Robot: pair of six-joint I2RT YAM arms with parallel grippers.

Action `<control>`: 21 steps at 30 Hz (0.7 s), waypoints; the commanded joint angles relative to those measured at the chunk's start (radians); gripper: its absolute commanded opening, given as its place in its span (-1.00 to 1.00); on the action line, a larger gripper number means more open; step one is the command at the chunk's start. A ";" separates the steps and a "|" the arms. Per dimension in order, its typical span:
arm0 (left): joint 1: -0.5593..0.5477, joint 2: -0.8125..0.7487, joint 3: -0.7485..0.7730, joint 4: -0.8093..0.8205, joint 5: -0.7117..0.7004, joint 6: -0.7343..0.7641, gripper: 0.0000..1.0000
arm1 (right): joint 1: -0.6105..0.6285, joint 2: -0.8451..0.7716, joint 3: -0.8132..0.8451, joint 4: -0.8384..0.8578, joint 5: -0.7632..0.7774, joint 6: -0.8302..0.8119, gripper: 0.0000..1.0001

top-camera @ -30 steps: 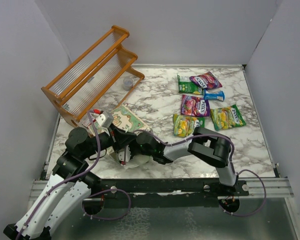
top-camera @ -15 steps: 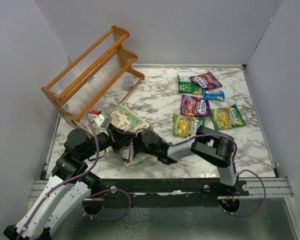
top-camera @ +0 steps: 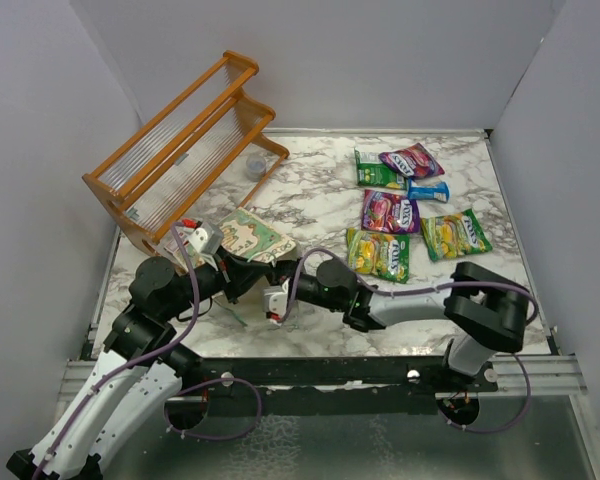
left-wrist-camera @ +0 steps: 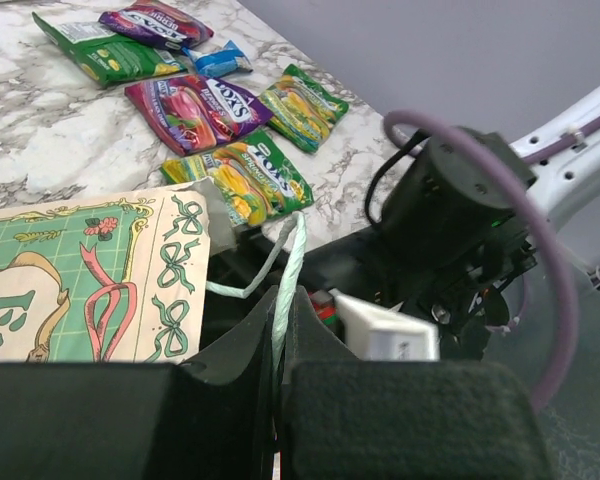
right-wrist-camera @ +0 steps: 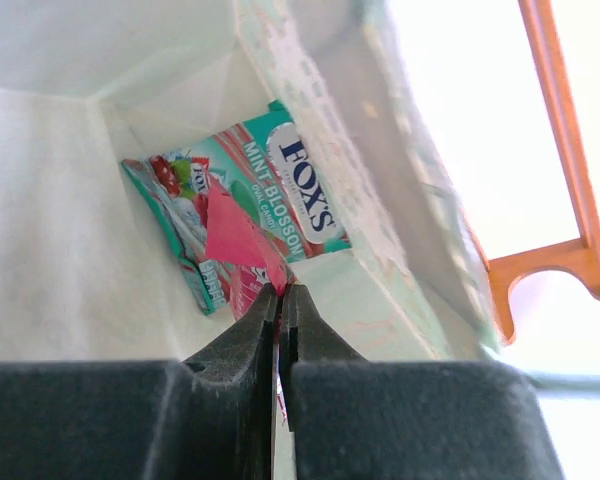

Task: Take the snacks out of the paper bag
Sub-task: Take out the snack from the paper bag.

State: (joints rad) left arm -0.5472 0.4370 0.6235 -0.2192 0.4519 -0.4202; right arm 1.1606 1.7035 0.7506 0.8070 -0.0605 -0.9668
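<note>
Raised, the right claw [right-wrist-camera: 280, 296] is closed on a red packet [right-wrist-camera: 232, 236], near left. The left claw [left-wrist-camera: 280, 330] clamps the string handle [left-wrist-camera: 293, 255] of the paper bag [top-camera: 254, 236]; a teal packet [right-wrist-camera: 285, 195] lies inside. Far right, loose packets [top-camera: 388, 212] lie on the table [top-camera: 310, 200].

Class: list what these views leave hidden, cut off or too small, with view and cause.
Right wrist: most of the red packet hidden behind the right gripper.
Top external: inside of the paper bag hidden under its printed side.
Left wrist: bag cut off by left edge and the left gripper holding its string handle.
Top external: grey item beside the rack too small to identify.
</note>
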 commanded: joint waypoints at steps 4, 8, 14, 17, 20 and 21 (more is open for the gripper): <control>0.000 -0.004 0.012 -0.033 -0.084 0.009 -1.00 | -0.003 -0.324 -0.129 -0.192 -0.096 0.113 -0.97; -0.001 -0.013 0.015 -0.051 -0.148 0.005 -1.00 | -0.003 -0.577 -0.168 -0.388 -0.150 0.150 -0.97; 0.000 -0.031 0.023 -0.085 -0.264 0.002 -1.00 | -0.004 -0.944 -0.165 -0.577 -0.153 0.191 -0.97; -0.001 -0.047 0.029 -0.111 -0.345 -0.003 -1.00 | -0.004 -1.043 -0.144 -0.561 -0.014 0.218 -0.97; 0.000 -0.059 0.032 -0.129 -0.400 -0.011 -1.00 | -0.004 -1.089 -0.155 -0.449 0.205 0.224 -0.97; -0.001 -0.062 0.032 -0.129 -0.404 -0.012 -1.00 | -0.004 -1.078 -0.160 -0.405 0.294 0.222 -0.97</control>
State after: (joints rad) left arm -0.5472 0.3962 0.6262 -0.3176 0.1600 -0.4217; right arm 1.1572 0.6300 0.5873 0.3241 -0.0814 -0.7795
